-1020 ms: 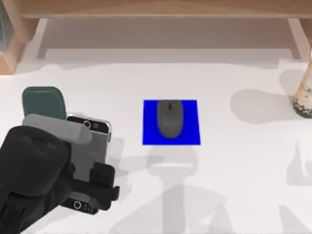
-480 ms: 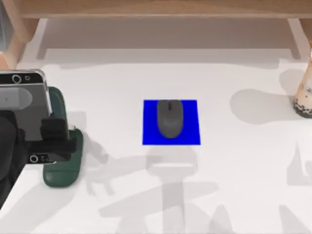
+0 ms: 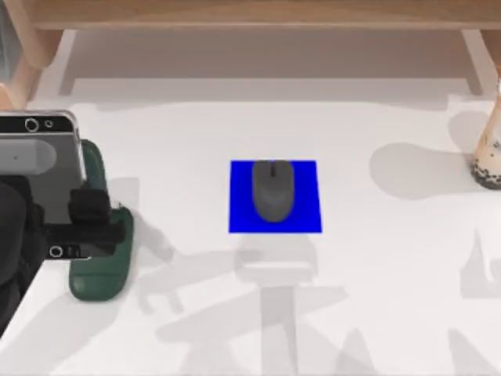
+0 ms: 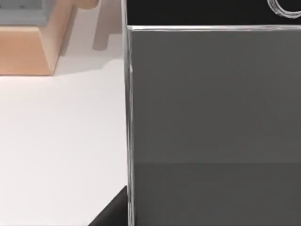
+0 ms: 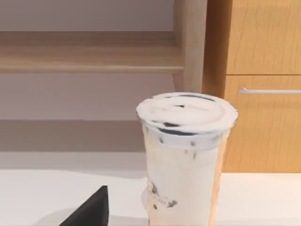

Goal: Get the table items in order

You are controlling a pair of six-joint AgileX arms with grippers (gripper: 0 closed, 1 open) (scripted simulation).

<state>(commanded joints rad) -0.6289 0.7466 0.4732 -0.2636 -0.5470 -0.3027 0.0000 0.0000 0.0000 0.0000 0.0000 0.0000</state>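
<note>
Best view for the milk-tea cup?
Right wrist view: the cup stands upright, lid and side plainly seen, base cut off by the frame. In the top view the cup sits at the table's right edge, partly cropped.

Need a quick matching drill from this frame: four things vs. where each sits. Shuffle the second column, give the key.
1. small dark grey computer mouse
2. silver-rimmed black smartphone
3. tall tapered milk-tea cup with dark pearls
4. dark green oblong stand

a. table's right edge
b. on the blue square mat
c. held in the left gripper
d. on the white table, left side, partly under the phone

Pairs: 1-b, 2-c, 3-a, 4-d
</note>
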